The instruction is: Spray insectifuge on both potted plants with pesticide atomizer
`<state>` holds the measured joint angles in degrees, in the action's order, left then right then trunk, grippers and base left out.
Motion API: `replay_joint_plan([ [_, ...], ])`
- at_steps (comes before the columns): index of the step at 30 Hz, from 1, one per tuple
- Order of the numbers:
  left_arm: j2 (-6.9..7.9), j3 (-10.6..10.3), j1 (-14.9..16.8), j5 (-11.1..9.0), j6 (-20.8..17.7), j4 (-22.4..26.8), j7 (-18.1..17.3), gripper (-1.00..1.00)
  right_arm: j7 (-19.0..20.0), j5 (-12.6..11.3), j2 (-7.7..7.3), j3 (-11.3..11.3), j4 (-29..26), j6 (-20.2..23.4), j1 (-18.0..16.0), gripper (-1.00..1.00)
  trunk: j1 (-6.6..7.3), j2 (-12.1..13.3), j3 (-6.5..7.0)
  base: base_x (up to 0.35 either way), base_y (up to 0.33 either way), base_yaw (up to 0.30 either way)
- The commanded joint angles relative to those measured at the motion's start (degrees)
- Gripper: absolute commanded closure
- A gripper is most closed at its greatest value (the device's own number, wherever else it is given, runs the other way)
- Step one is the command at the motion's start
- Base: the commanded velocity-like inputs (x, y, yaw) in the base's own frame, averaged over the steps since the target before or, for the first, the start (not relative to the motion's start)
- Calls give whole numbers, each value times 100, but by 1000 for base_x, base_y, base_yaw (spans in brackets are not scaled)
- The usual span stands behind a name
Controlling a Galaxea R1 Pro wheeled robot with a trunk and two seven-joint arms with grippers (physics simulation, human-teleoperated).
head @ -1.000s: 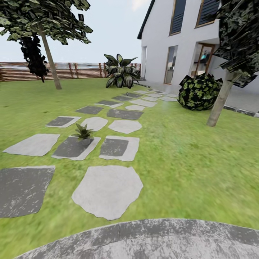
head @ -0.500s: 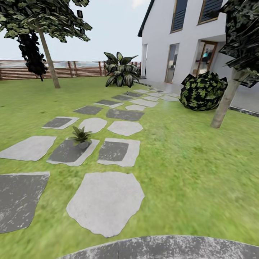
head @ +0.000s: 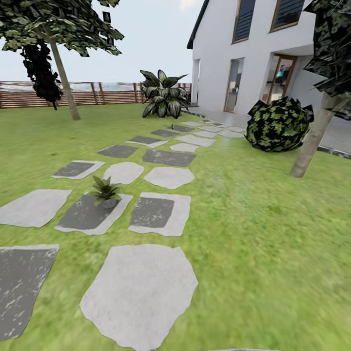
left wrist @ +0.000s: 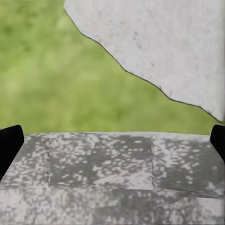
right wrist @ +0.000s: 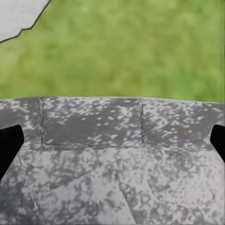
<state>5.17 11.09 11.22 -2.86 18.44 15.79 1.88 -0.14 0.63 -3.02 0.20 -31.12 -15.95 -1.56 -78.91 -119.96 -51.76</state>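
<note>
One potted plant (head: pixel 104 190), a low rosette of pointed green leaves, stands on a dark stepping stone (head: pixel 87 214) left of centre in the head view, on the garden lawn (head: pixel 253 219). The pesticide atomizer and the second potted plant are out of view. In the left wrist view my left gripper (left wrist: pixel 112 145) is open over the speckled grey patio (left wrist: pixel 112 173), with its black fingertips (left wrist: pixel 9 145) at the frame's edges and nothing between them. My right gripper (right wrist: pixel 112 143) is likewise open above the patio (right wrist: pixel 112 154) near its grass edge.
Pale and dark stepping stones (head: pixel 141 290) lead to a white house (head: pixel 253 53). A big broad-leaved bush (head: pixel 163 95) stands at the back and a round dark bush (head: pixel 279 124) at the right. Tree trunks rise at right (head: pixel 314 141) and left (head: pixel 63 80). A slatted fence (head: pixel 29 95) bounds the lawn.
The camera has moved forward: the patio's edge has slid out of the bottom of the head view, and the stones and potted plant sit lower and nearer. Nothing in the garden moved.
</note>
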Motion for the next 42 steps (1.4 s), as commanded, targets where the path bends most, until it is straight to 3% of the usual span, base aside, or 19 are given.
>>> replay_joint_plan([
  [1,1,-19,3,-30,20,-5,14,-100,-1,7,-3,4,4,-17,-3,-100,-3,-2,-5,339,0,0],
  [42,1,-19,3,-30,26,-6,21,-100,4,8,0,37,13,-21,-3,-100,-3,-2,-5,339,0,0],
])
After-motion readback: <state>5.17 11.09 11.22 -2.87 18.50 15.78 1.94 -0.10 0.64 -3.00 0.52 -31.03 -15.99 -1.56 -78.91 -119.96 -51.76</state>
